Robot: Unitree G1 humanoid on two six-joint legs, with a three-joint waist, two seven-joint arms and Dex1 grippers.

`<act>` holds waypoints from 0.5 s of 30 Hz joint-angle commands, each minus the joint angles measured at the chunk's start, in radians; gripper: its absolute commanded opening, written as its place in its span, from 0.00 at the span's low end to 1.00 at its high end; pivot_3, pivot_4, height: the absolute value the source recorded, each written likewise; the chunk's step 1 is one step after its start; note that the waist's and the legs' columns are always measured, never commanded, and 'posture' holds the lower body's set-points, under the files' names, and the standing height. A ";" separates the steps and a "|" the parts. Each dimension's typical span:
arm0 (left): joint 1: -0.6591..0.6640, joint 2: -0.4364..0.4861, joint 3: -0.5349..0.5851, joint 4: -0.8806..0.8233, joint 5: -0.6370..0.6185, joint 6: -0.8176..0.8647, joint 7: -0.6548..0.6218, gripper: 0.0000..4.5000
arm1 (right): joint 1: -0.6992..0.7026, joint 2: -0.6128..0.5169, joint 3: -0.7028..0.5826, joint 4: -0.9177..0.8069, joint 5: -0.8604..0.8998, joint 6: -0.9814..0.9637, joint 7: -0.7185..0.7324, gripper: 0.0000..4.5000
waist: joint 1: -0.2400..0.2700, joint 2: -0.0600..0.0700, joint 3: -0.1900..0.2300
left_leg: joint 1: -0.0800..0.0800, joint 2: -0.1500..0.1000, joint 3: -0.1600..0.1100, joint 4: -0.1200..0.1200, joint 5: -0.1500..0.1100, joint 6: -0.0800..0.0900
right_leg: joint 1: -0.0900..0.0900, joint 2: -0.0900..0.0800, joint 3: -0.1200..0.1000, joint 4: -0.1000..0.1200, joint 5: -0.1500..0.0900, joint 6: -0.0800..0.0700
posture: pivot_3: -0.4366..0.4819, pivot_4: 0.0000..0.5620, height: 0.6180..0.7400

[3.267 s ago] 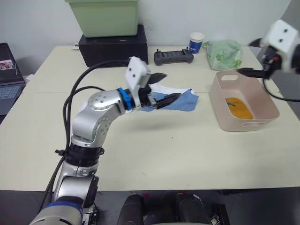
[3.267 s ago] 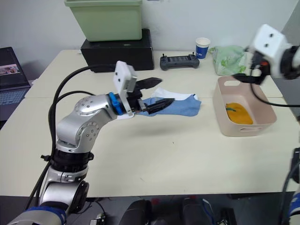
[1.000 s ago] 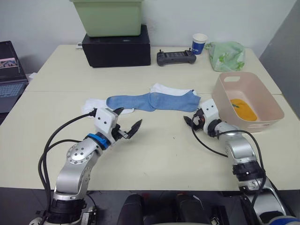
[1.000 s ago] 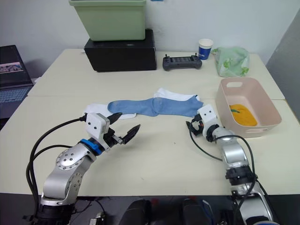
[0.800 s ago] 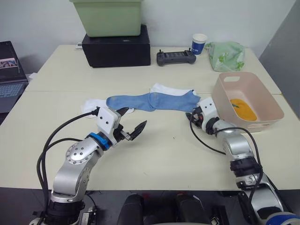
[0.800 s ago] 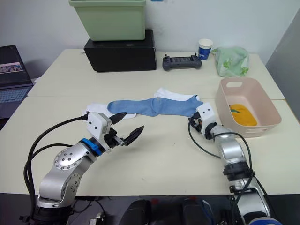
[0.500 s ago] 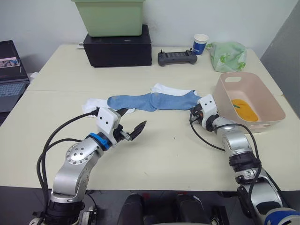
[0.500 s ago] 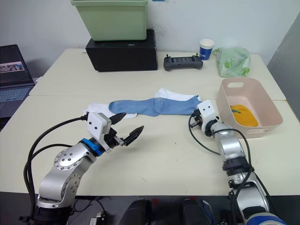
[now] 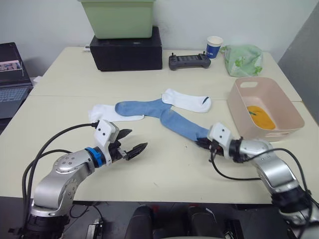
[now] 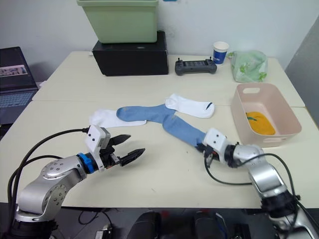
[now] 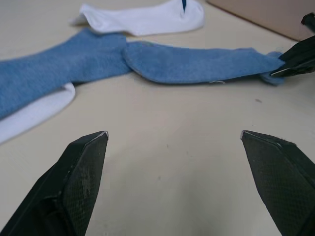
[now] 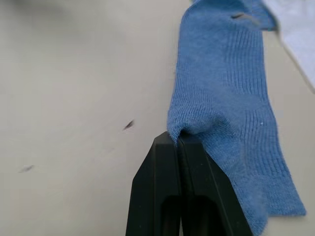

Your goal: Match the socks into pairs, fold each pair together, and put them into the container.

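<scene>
Socks lie spread across the middle of the cream table (image 9: 164,174), and one is already in the tub. A light blue sock (image 9: 182,125), ribbed and soft-looking, runs diagonally toward the robot's right, and its near end is bunched into a small fold pinched between the closed black fingers of the right gripper (image 12: 177,142). Its far end meets a second light blue sock (image 9: 139,107), which stretches toward the robot's left and lies flat. That second sock overlaps a white sock (image 9: 107,111) whose pale end sticks out beyond it on the left side. Another white sock with a dark mark (image 9: 188,100) near one end lies just beyond the junction of the two blue ones, flat and free of either arm. The pale pink tub (image 9: 279,129) stands on the right side of the table, well apart from the row, and a mustard-orange sock with a green mark (image 9: 259,115) rests on its floor. The left gripper (image 9: 129,143) hovers low over bare table on the near left, its two black fingers spread wide apart and holding nothing, pointed toward the blue socks. A light green bin (image 9: 118,17) sits on a black box (image 9: 124,50) at the far edge.
</scene>
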 commanded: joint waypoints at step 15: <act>-0.335 -0.085 -0.214 0.269 0.060 0.030 -0.090 1.00 | 0.202 -0.194 -0.245 -0.290 0.331 0.166 0.147 0.46 | 0.001 -0.001 0.000 | 0.000 -0.002 0.000 0.001 0.000 0.000 | 0.002 0.004 -0.001 0.000 0.000 0.000 | 0.48 0.27 1.00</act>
